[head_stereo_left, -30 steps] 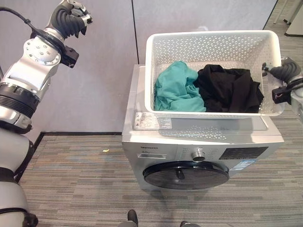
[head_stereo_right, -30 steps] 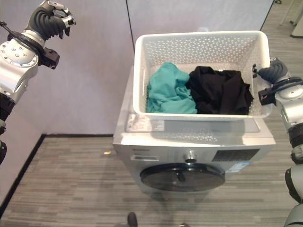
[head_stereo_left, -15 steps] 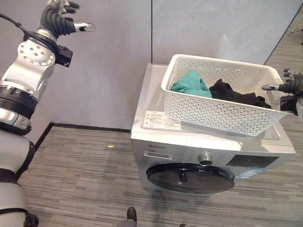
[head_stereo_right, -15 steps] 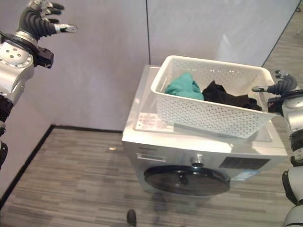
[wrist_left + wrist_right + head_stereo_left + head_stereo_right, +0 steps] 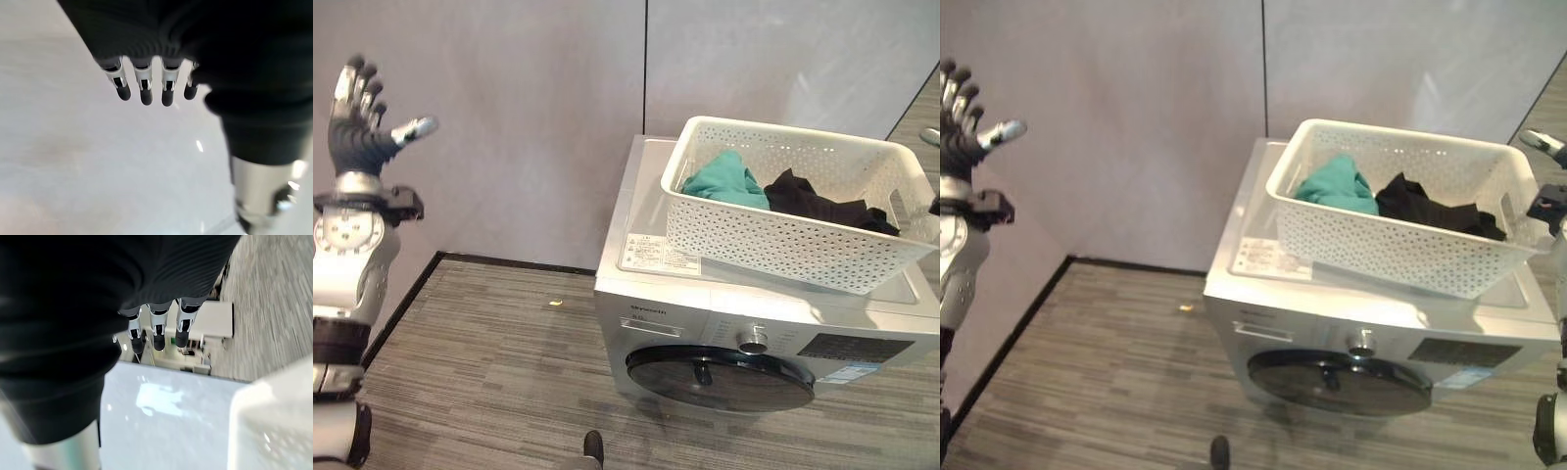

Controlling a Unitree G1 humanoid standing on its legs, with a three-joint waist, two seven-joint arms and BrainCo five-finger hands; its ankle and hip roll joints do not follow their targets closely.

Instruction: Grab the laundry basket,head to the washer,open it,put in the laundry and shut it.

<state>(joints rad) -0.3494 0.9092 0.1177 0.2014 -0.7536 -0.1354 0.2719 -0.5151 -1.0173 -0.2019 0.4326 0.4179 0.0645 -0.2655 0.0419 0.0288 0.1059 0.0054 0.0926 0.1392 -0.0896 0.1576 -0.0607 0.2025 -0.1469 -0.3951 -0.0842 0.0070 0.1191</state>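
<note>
Now a white perforated plastic laundry basket (image 5: 803,211), holding teal and black clothes (image 5: 783,191), rests on the silver front-loading washer (image 5: 754,323), right of centre. Left hand (image 5: 357,122), upper left, fingers spread; right hand (image 5: 1547,147), right edge, fingers straight, has released the basket. Next, reach low, squarely for the round dark door (image 5: 720,370).

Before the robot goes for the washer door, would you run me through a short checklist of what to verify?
1. Laundry basket resting on the washer top: ok, though it overhangs the right edge.
2. Teal garment and black garment inside the basket: ok.
3. Washer door shut, nothing in front of it: ok.
4. Left hand free: ok, open and raised by the wall.
5. Right hand clear of the basket: ok, open just beside its right end.
</note>
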